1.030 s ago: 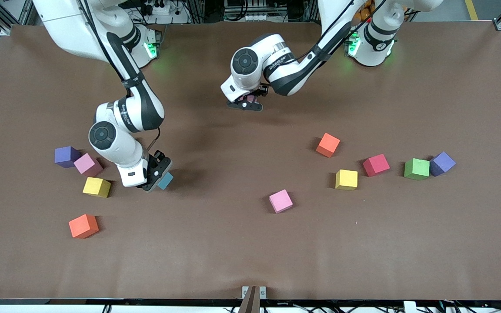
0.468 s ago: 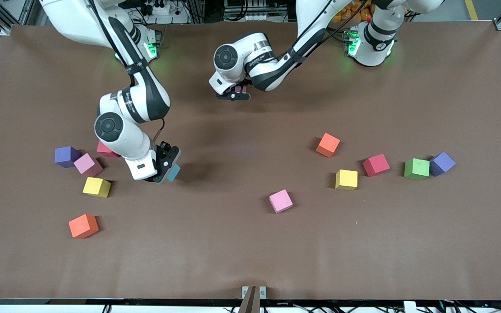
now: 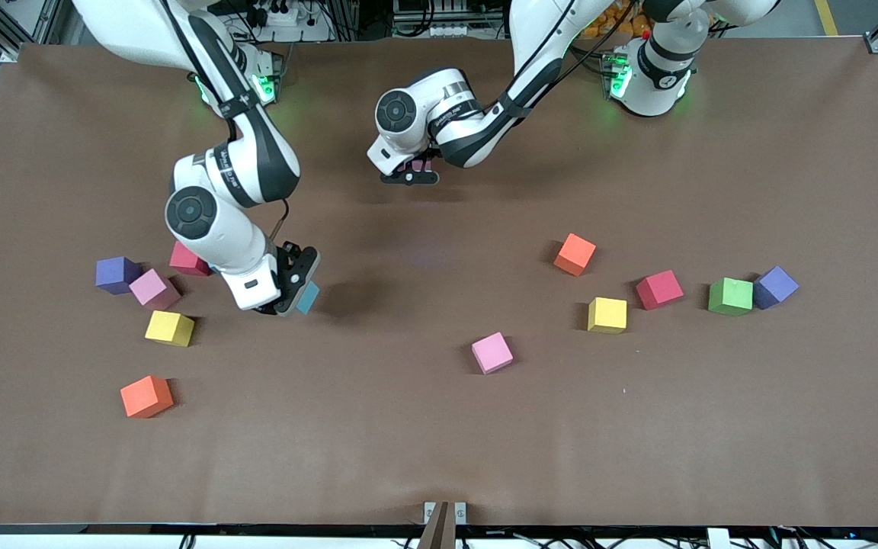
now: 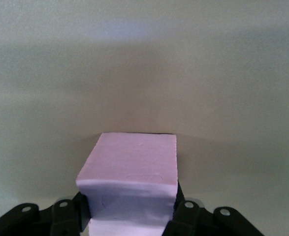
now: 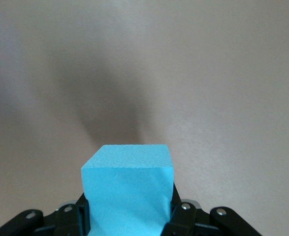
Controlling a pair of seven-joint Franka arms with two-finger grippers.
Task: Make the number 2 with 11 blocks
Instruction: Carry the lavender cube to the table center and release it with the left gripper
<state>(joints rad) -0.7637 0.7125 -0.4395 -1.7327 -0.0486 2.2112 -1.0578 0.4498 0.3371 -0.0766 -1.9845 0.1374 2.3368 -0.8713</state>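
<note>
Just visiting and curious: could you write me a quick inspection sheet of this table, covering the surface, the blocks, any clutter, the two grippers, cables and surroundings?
Surface: brown table, flat.
Job's things: loose blocks lie scattered, none joined: orange, yellow, red, green, pink toward the left arm's end; red, pink, yellow, orange toward the right arm's end.
Clutter: two purple blocks.
Grippers: left gripper shut on a pale pink block; right gripper shut on a blue block.
Cables: black cables run along both arms.
Surroundings: metal frame and equipment at the arms' bases.
</note>
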